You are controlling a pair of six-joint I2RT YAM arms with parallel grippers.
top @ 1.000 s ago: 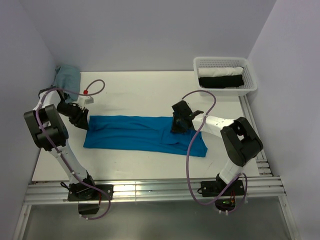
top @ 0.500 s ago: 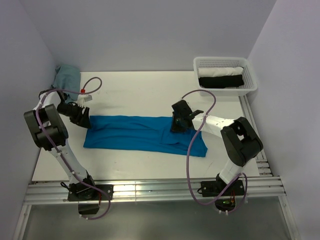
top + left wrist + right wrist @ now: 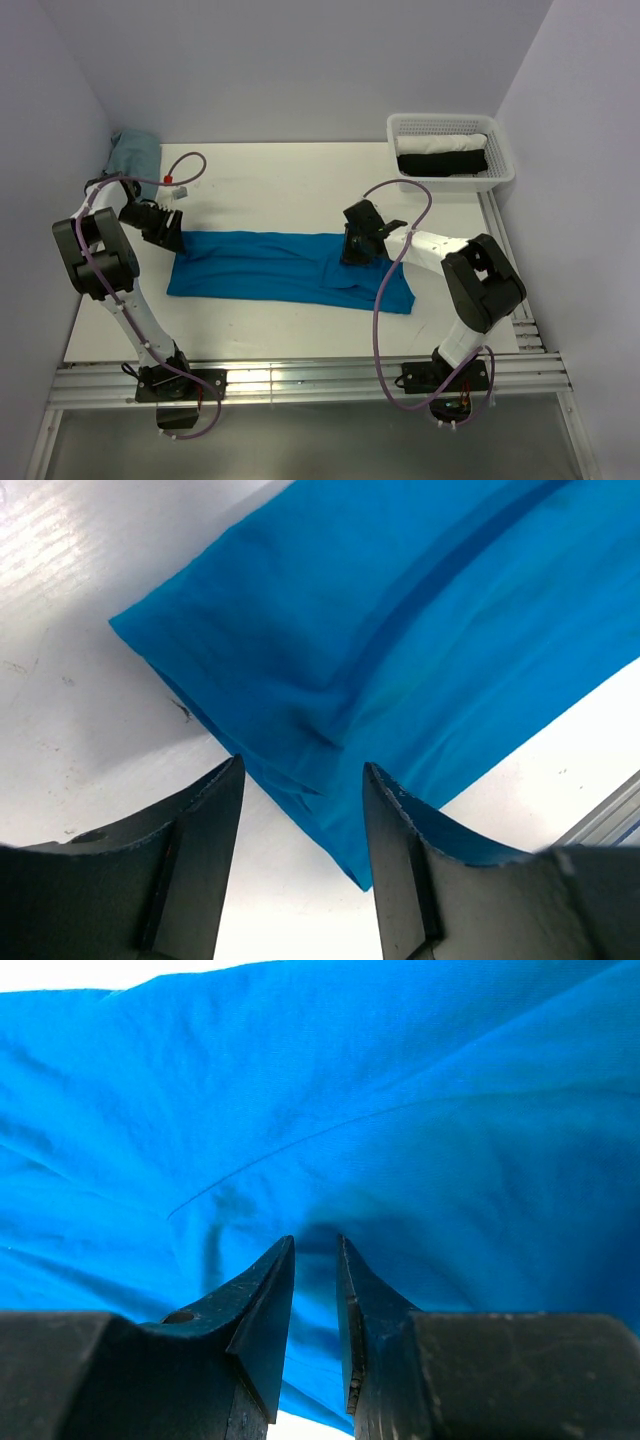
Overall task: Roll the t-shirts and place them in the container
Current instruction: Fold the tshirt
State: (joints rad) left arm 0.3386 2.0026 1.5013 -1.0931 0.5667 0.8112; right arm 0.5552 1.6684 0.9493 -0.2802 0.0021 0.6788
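The turquoise t-shirt (image 3: pixel 285 268) lies folded into a long flat strip across the middle of the table. My left gripper (image 3: pixel 168 230) is at the strip's far left corner. In the left wrist view it (image 3: pixel 300 780) is open and empty, and the shirt's (image 3: pixel 400 630) corner edge lies below and between the fingers (image 3: pixel 195 865). My right gripper (image 3: pixel 350 252) is down on the far edge of the strip's right part. In the right wrist view it (image 3: pixel 315 1245) has its jaws a narrow gap apart, with its tips in the blue fabric (image 3: pixel 320 1090).
A white mesh basket (image 3: pixel 500 172) at the back right holds a white roll and a black roll. A pale teal cloth (image 3: pixel 135 152) lies at the back left corner. A small white part with a red cap (image 3: pixel 172 186) sits near the left arm's cable.
My left gripper has moved a little right, toward the shirt's left end, turning as it went. The right arm and the shirt have not moved.
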